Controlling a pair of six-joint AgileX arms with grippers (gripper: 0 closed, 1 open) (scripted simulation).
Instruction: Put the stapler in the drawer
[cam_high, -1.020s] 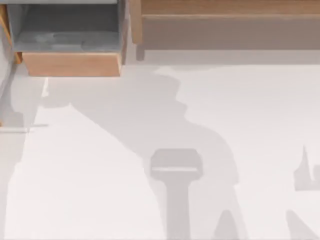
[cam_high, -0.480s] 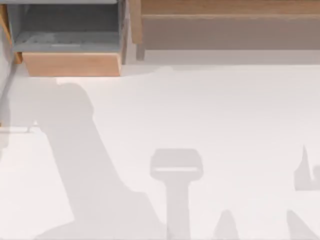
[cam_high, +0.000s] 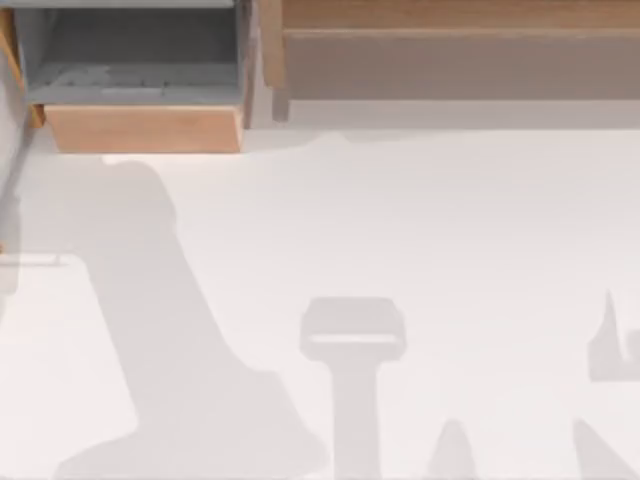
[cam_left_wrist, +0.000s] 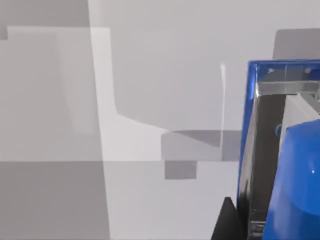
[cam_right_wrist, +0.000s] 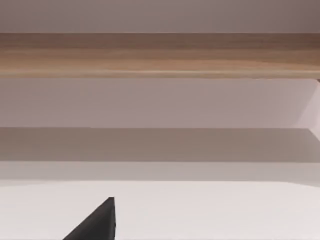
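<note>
while the drawer (cam_high: 145, 128) stands open at the table's (cam_high: 450, 250) far-left edge, stapler (cam_left_wrist: 295, 170) beside left wrist

Open tan-fronted, grey-lined drawer (cam_high: 140, 128) at table's far left; bright blue stapler (cam_left_wrist: 295, 175) by left wrist camera.

Matte black fingertip (cam_right_wrist: 97, 222) — perhaps wedge-shaped.
</note>
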